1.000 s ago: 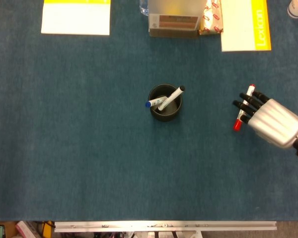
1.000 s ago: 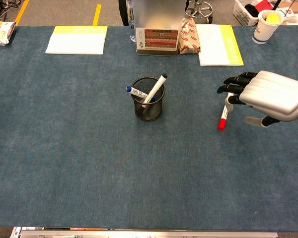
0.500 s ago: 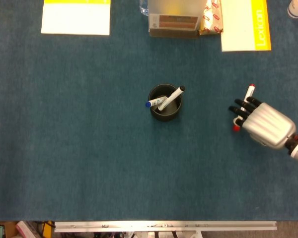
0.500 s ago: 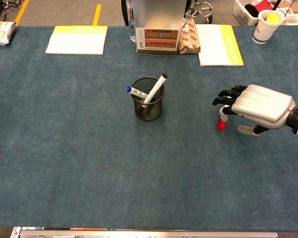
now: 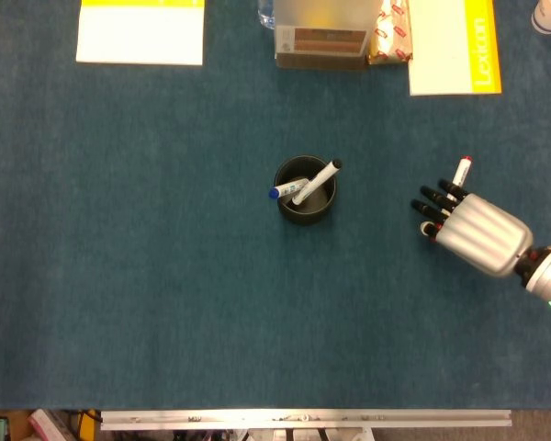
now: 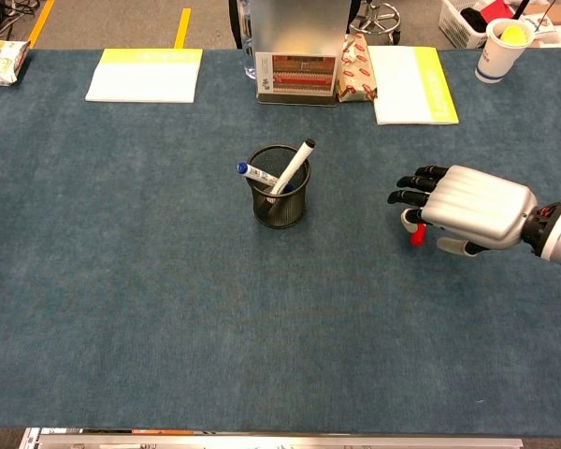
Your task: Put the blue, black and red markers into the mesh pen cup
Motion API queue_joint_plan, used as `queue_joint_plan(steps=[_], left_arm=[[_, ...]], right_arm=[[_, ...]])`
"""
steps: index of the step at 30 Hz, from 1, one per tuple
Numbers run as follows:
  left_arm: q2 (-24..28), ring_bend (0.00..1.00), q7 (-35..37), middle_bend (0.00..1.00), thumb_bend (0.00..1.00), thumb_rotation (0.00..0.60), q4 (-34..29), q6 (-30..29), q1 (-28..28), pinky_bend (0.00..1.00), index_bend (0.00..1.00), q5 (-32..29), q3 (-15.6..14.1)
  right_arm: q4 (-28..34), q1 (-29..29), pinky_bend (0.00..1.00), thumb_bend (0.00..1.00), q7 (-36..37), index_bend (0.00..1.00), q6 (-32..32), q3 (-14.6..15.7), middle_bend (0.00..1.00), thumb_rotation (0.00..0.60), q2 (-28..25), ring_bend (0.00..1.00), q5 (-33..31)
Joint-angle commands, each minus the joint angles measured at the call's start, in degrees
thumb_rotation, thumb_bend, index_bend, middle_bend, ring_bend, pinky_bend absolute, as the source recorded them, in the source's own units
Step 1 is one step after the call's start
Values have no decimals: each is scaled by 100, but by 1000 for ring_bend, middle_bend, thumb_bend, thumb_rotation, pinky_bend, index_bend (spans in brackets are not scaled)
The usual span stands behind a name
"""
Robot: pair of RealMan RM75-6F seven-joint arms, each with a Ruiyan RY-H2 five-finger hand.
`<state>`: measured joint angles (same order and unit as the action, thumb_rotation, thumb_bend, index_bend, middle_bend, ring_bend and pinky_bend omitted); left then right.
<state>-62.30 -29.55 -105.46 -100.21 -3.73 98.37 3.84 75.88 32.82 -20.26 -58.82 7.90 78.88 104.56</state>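
Blue felt worktop (image 5: 147, 276) across nearly the whole frame in both views. Along the upper edge, left to right: yellow-and-white notepad (image 5: 140, 30) at upper left, frosted box (image 5: 323, 35) with a printed label at upper centre, red-and-white snack packet (image 6: 357, 54) just beside it, second yellow-edged pad (image 5: 453, 44) at upper right, paper cup (image 6: 500, 49) in the far upper right corner of the chest view. At right of centre, silver right hand (image 5: 470, 230) with dark fingers (image 6: 413, 185), palm down and low over the worktop, lying across the red marker (image 5: 461, 170); from the head view only the marker's upper end visible above the fingers, from the chest view only its red cap (image 6: 416, 237) peeking out below the hand; fingers apart on top of it, but whether clamped on the marker or merely resting over it, cannot tell. Left hand out of both views. Near frame centre, well apart from the hand, black mesh pen cup (image 6: 279, 187) upright, holding the blue marker (image 6: 255, 173) leaning left and the black marker (image 6: 295, 163) leaning right, both tips above the rim.
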Motion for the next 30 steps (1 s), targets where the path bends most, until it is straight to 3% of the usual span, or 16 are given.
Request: queue_joint_plan(steps=[1,19,30], left_arm=[[0,8,-1,72,242,600,0,0,-1,150,388,0,2],[20,13,34,78,241,600,-26,-16,-23,162,388,-4,17],[30,16,31,82,241,600,-36,-21,-36,163,388,7,17]], right_arm=[[-70,-19,179,299,-30,432,-62,22,182,600,34,119,43],[-847,-120,175,284,221,430,-554,106,173,600,459,107,271],[-1357,-189,113,276,607,357,-925,215,74,600,669,17,429]])
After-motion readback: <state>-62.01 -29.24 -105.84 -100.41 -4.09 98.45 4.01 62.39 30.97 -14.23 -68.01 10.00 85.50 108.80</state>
